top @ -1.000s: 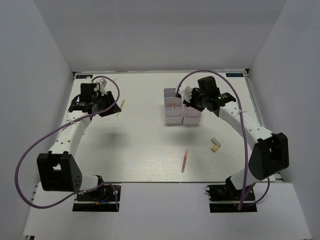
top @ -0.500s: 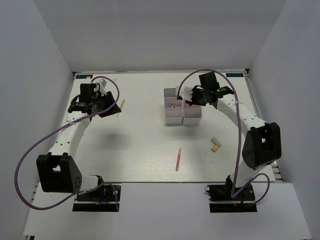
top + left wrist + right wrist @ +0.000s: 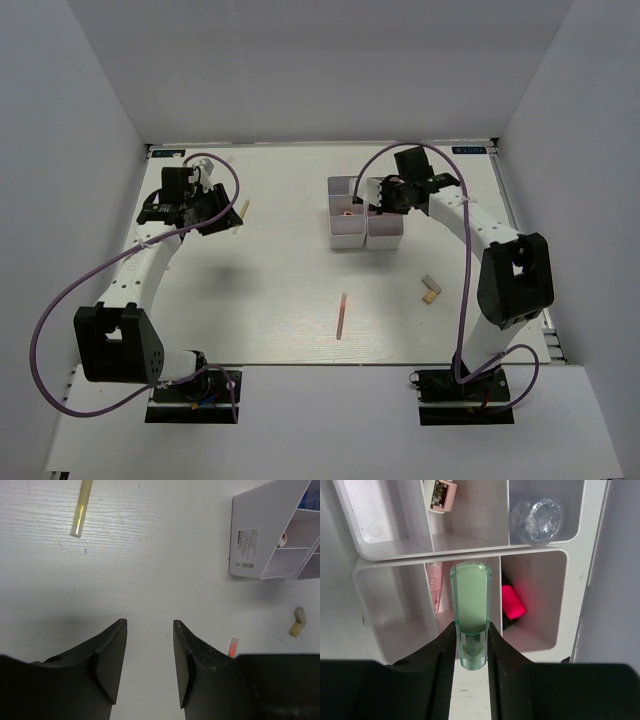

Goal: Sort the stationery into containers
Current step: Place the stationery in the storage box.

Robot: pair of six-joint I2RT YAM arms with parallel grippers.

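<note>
**Right arm brings green tube over the organiser; a pink stick drifts on the table**

Over the last second the right arm has folded in, its elbow swinging away from the table's right edge, and the right gripper [image 3: 385, 197] now hangs directly over the organiser [image 3: 347, 238]. Its jaws are pinched on a translucent green tube [image 3: 470, 600], held by the lower end. In the wrist view the tube's rounded tip is over the compartment with a pink tube [image 3: 435, 587], next to the one with a red-pink capped marker [image 3: 512, 602]. The drop looks close.

The pink stick [image 3: 342, 316] lying loose on the table [image 3: 270, 290] has slid leftward across the same second, with no gripper near it.

The left gripper [image 3: 149, 630] has hardly shifted. Its jaws stand spread with nothing between them, hovering near the tan stick [image 3: 81, 507]. The beige block [image 3: 431, 290] is unsorted.
</note>
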